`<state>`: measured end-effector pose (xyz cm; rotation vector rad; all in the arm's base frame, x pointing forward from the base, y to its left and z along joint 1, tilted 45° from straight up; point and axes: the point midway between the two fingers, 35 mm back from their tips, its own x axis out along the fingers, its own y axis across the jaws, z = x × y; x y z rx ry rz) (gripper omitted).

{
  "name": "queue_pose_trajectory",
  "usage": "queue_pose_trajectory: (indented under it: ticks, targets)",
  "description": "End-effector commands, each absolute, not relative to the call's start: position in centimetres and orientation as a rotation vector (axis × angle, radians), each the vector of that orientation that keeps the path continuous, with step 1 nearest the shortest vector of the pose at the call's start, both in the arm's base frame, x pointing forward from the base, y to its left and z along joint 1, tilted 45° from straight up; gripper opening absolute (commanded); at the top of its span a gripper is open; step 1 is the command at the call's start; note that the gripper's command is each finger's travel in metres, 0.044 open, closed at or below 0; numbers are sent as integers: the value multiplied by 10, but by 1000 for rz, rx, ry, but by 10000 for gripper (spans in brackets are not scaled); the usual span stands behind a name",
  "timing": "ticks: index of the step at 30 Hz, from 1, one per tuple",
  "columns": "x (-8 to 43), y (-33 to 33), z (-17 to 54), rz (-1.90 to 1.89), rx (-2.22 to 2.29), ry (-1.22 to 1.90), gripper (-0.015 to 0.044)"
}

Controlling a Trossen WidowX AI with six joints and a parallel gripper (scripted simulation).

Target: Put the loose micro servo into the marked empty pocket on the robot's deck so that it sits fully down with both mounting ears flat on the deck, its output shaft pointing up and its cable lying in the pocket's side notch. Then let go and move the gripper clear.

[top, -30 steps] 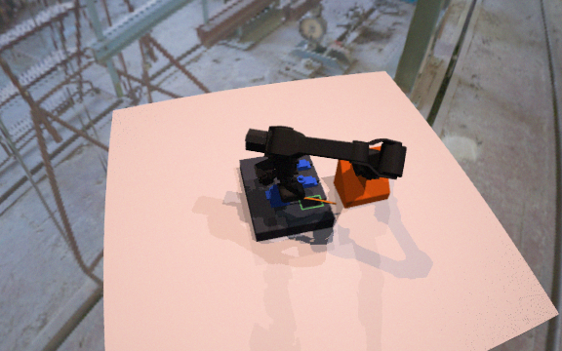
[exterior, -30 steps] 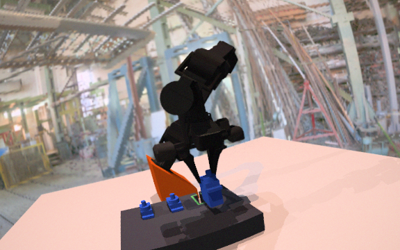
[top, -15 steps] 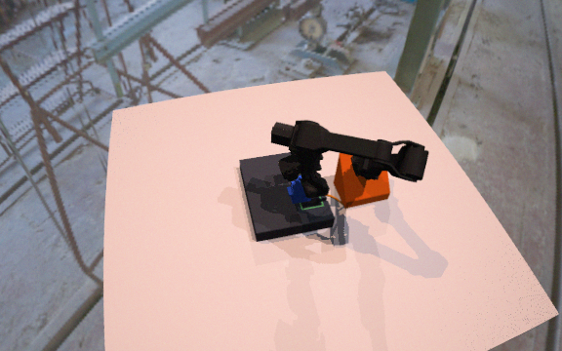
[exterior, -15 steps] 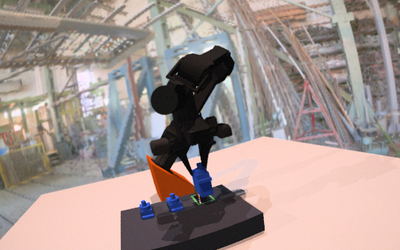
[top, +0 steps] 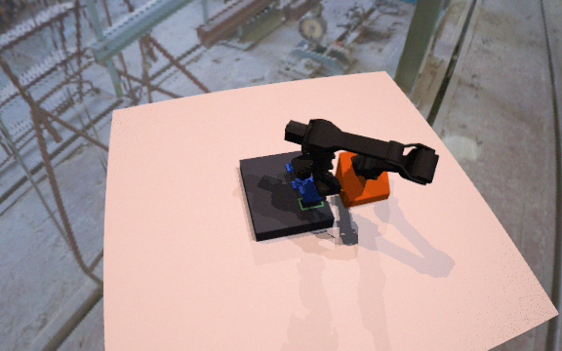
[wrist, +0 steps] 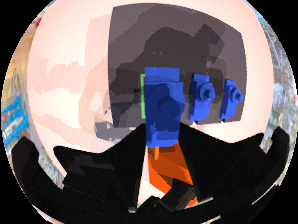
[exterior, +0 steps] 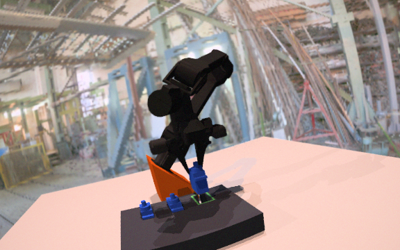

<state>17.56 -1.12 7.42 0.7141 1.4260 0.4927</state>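
Observation:
The loose blue micro servo (top: pixel 312 192) (exterior: pixel 198 180) (wrist: pixel 162 92) is held above the marked pocket, slightly tilted in the exterior view, its shaft end upward. My gripper (exterior: pixel 195 167) (wrist: pixel 161 127) is shut on it from above. The green pocket outline (top: pixel 312 209) (exterior: pixel 207 201) (wrist: pixel 143 96) is on the dark deck (top: pixel 271 221) (exterior: pixel 236 215) (wrist: pixel 130 25), partly hidden by the servo. A short piece of orange cable (wrist: pixel 156 152) shows below the servo in the wrist view. The rest of the cable and the side notch are hidden or too small to tell.
Two blue servos stand in the deck beside the pocket, one nearer (exterior: pixel 175 203) (wrist: pixel 201 100) and one farther (exterior: pixel 146 211) (wrist: pixel 228 102). An orange wedge-shaped block (top: pixel 366 190) (exterior: pixel 167 184) (wrist: pixel 167 167) stands just beyond the deck's edge, under the arm.

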Motion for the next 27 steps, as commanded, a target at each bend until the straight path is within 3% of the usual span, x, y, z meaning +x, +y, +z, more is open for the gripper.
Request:
queue_pose_trajectory:
  ticks: [1,27]
  targets:
    - [175,-7,71,490,714,1425,0]
    - [177,4,60,491,715,1424,0]
